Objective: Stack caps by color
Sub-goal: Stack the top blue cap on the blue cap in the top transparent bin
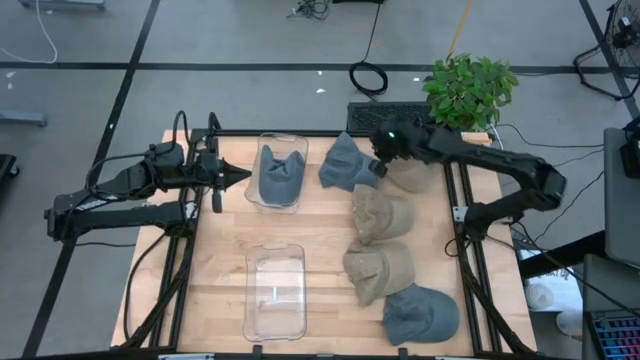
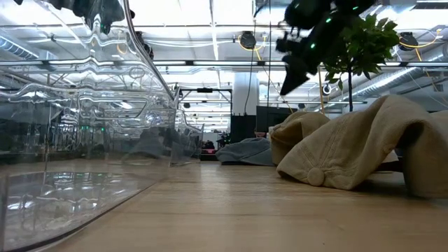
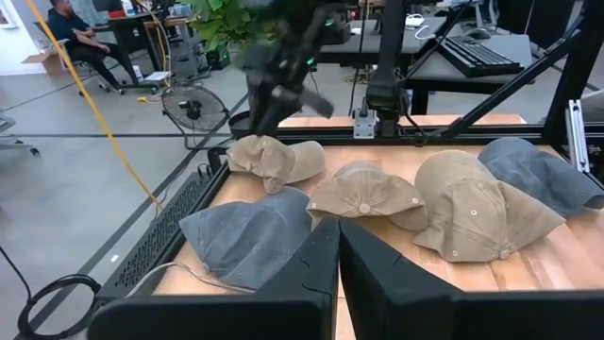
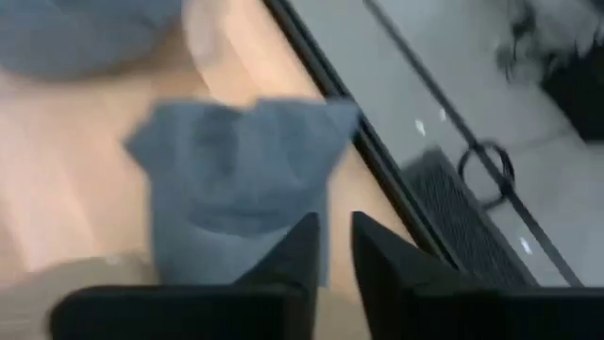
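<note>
Over the counter (image 1: 230, 260), from above: my left pincer (image 1: 240, 175) is closed on nothing and points at a clear bin (image 1: 262, 190) w/ a blue-grey cap (image 1: 280, 172) inside. My right pincer (image 1: 378, 165) hangs at the far side, betw. a second blue-grey cap (image 1: 343, 160) and a tan cap (image 1: 410, 177) partly under that arm. Two more tan caps (image 1: 383, 213) lie in a row toward the near edge, then a third blue-grey cap (image 1: 420, 313). A second clear bin (image 1: 277, 290) sits near the front, nothing in it.

Low view: right pincer (image 2: 290, 80) is up off the wood, above the tan caps (image 2: 364, 147).

Left wrist: my fingers (image 3: 302, 274) meet at the tips; caps spread beyond them, a person seated far back.

Right wrist: pincer (image 4: 335, 246) is parted by a narrow gap, gripping nothing, w/ the second blue-grey cap (image 4: 236, 179) flat on the counter (image 4: 57, 208) right below.
</note>
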